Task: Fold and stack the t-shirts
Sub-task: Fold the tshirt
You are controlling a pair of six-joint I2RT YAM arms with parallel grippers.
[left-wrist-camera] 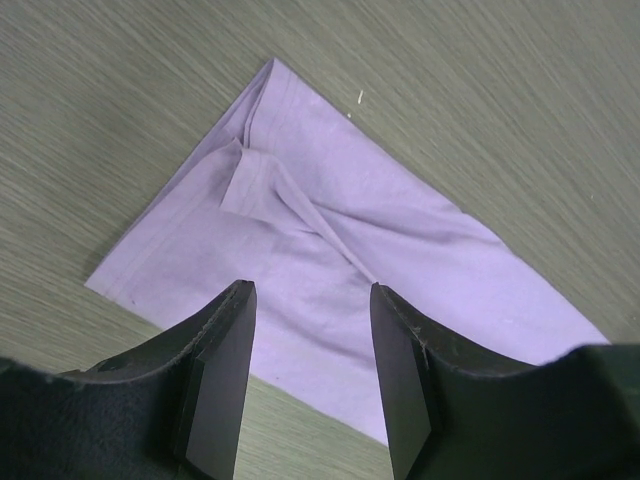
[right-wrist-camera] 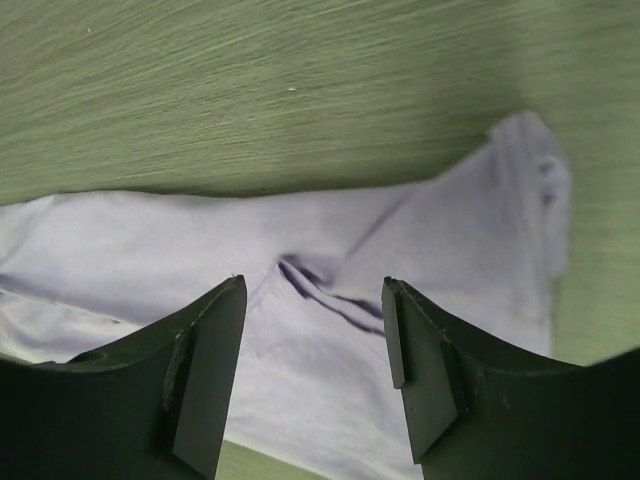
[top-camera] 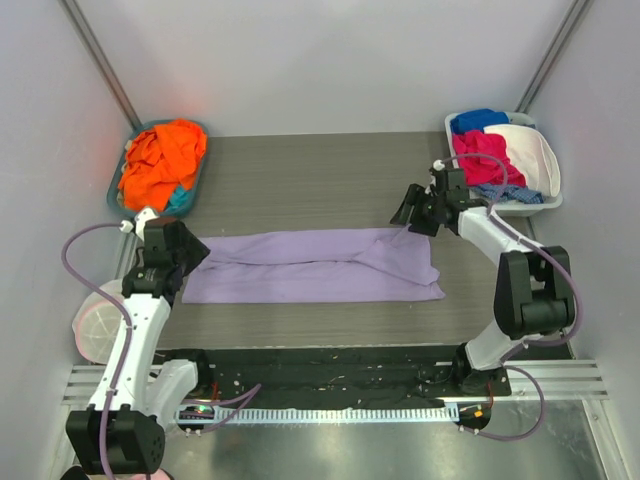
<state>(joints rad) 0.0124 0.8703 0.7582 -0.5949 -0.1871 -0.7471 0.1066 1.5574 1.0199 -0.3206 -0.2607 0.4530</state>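
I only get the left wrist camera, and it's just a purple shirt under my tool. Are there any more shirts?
Observer: Yes, an orange shirt is heaped in a basket at the far left corner of the table.
Operator: What's my other arm doing?
Observer: The right tool hangs open over the right end of the lavender shirt.
Operator: Is the purple one folded small yet?
Observer: No, from above it lies as one long strip, running left to right.
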